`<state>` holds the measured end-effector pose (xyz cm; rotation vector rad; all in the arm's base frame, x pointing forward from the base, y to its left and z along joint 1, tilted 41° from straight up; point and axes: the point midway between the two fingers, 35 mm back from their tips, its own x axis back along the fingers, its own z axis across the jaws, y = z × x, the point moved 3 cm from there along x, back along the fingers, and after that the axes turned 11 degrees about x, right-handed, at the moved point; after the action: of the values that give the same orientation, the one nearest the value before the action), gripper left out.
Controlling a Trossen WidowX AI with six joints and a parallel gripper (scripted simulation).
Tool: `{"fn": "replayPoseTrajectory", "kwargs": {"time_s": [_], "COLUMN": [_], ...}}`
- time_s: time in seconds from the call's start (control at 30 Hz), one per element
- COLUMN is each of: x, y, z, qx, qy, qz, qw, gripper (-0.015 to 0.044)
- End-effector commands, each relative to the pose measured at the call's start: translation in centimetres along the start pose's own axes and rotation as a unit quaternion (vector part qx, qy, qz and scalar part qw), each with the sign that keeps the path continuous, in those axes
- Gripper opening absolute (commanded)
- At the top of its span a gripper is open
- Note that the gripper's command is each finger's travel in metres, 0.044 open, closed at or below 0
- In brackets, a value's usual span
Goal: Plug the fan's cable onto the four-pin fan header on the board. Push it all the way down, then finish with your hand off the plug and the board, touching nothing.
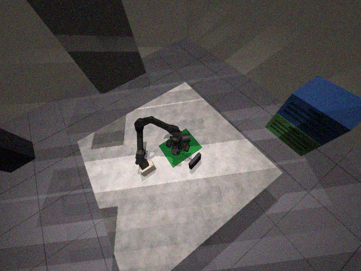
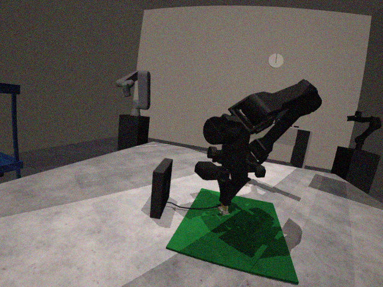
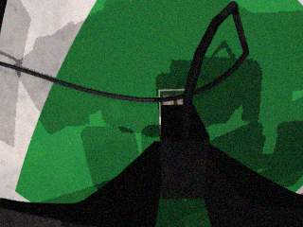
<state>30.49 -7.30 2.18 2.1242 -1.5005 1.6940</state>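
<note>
The gripper [image 2: 224, 206] pointed down over the green board [image 2: 257, 256], and its two dark fingers were closed on the small pale plug [image 3: 170, 97] of the fan's cable. The fingers stood close together, with the plug between their tips. In the exterior view the plug [image 2: 224, 210] was very low, at or just above the surface of the board, near the far left part of it. Whether it was already sitting on the header could not be told, because the header itself was too small to see.

The thin dark cable [image 2: 188, 207] ran from the plug to the left, across the edge of the board, and reached the lower part of the fan [image 2: 161, 188]. The fan was a flat black block that stood upright on the grey table [image 2: 77, 222], just beside the left edge of the board. In the wrist view the cable [image 3: 82, 85] made a long shallow curve over the green surface.

The black arm [image 1: 151, 121] bent over from its pale base [image 1: 150, 167], which stood on the table, apart from the board. The arm's shadow lay dark on the board under the gripper.
</note>
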Motion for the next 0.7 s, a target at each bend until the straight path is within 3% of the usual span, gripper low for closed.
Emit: {"fn": "replayPoseTrajectory", "kwargs": {"time_s": [0.0, 0.67], "x": [-0.15, -0.54], "y": [0.02, 0.02], "z": [-0.03, -0.03], "qx": [-0.002, -0.002], "qy": [-0.001, -0.001], "qz": [0.001, 0.001], "qw": [1.0, 1.0], "gripper": [0.0, 0.0]}}
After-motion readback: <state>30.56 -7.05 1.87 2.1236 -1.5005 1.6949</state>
